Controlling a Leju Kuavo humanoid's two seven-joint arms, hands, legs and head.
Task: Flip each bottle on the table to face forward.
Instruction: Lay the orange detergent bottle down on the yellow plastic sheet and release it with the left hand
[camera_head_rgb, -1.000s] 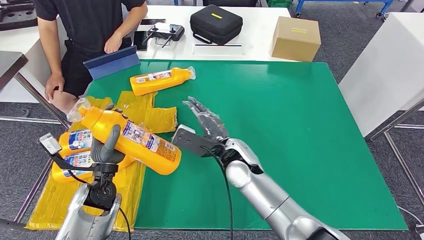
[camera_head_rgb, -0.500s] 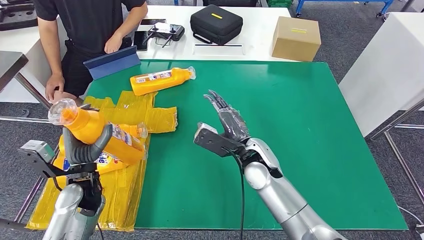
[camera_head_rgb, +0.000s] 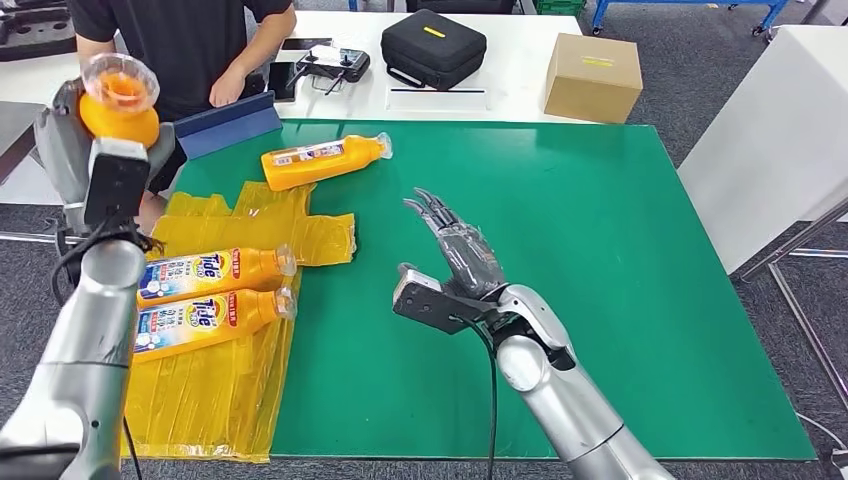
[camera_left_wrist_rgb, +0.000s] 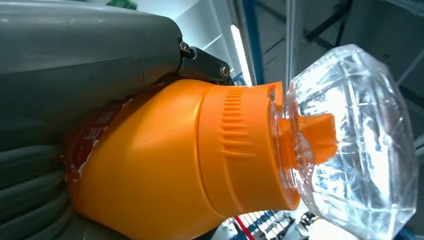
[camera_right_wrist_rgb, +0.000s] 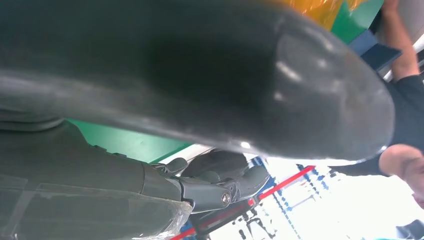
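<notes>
Left hand (camera_left_wrist_rgb: 75, 100) grips an orange bottle (camera_left_wrist_rgb: 165, 165) round its body, raised high above the yellow plastic sheet (camera_head_rgb: 215, 385); clear-wrapped cap (camera_left_wrist_rgb: 350, 145) end points toward the camera. Judged: lifted well clear of the sheet so the bottle can be turned before being set down label-up.

Right hand (camera_head_rgb: 462, 255) hovers over the green mat (camera_head_rgb: 620, 260), beside the sheet on its right; fingers spread and straight, holding nothing. Judged: waiting to receive or steady the lifted bottle.

On the sheet, two bottles (camera_head_rgb: 210, 295) lie side by side, printed labels up, caps toward the mat. These look done. A fourth bottle (camera_head_rgb: 322, 160) lies on the mat just beyond the sheet's far edge, label showing.

Person (camera_head_rgb: 180, 50) sits at the counter's far corner beyond the sheet, hands clear of the bottles.
</notes>
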